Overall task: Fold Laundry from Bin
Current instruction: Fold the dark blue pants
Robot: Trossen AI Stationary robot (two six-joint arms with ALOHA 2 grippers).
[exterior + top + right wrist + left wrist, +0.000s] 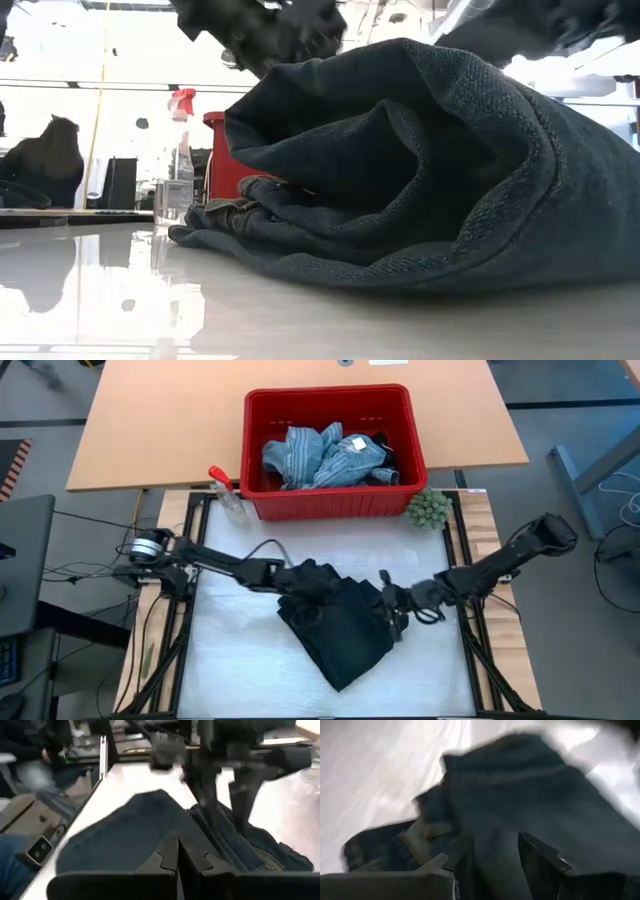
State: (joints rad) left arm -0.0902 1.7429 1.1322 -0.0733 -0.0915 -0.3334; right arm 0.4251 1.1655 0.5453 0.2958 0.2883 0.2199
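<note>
On the white mat: a dark denim garment lies bunched in the middle of the table, and both my grippers meet over it.
Left gripper: I reach in over the garment's upper left part. My two fingers stand apart above the cloth; I cannot tell whether any fabric sits between them.
Right gripper: I come in from the right side, over the garment's right edge. My fingertips are pressed together, well above the denim; no fold is pinched.
Garment from table height: a thick rolled fold fills the low view.
Bin: red, at the far edge of the mat, with light blue denim and striped cloth heaped inside.
Spray bottle: just beside the bin's left front corner.
Green fuzzy ball: just beside the bin's right front corner.
</note>
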